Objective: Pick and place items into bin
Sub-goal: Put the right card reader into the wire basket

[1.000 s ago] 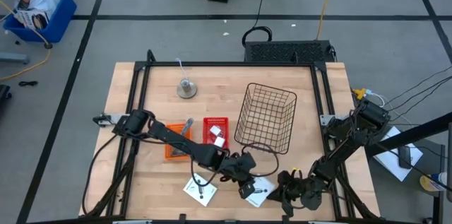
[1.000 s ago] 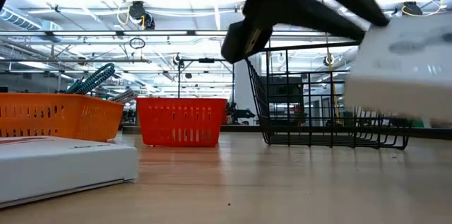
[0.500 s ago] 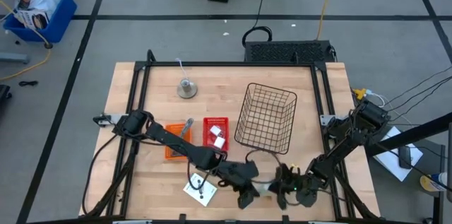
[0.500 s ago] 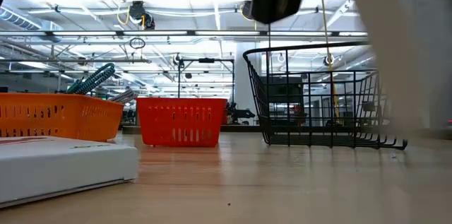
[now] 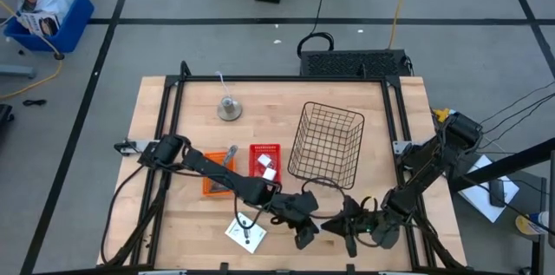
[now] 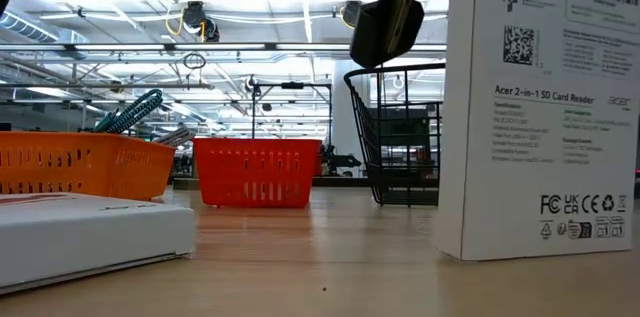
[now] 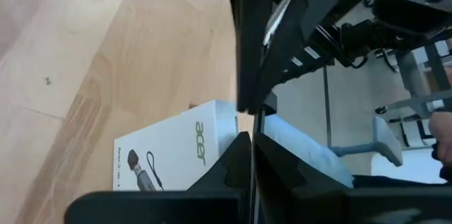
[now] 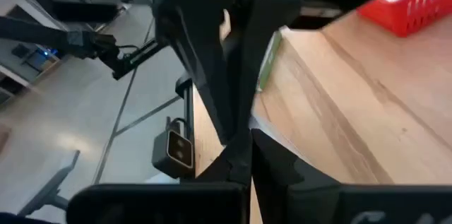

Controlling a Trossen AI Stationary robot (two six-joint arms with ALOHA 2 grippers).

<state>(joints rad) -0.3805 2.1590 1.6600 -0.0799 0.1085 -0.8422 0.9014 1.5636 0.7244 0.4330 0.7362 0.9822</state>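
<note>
Near the front edge of the wooden table (image 5: 191, 110), the white cardboard card-reader box (image 6: 545, 107) stands on end, its base on the wood. Its long axis runs vertically, and the printed back face looks toward my low camera with the text reading upright: black small print, a square code, a barcode and a row of compliance marks. Its top and right side are cut off in that view. From above I cannot find it, because both claws crowd that spot.

My left gripper (image 5: 303, 233) and right gripper (image 5: 349, 228) hang close together there. Each wrist camera shows its own fingers pressed together with nothing between them. I cannot tell whether either one touches the box.

Just beside the left gripper, a second white box with a card-reader picture (image 7: 176, 153) lies flat.

Farther back sit the orange plastic basket (image 5: 217, 180), with the teal-handled tool (image 6: 130, 112) poking above its rim, the red plastic basket (image 5: 265, 160) and the black wire basket (image 5: 328, 145). A round grey metal bell-like object (image 5: 230, 108) stands well apart, toward the far side.
</note>
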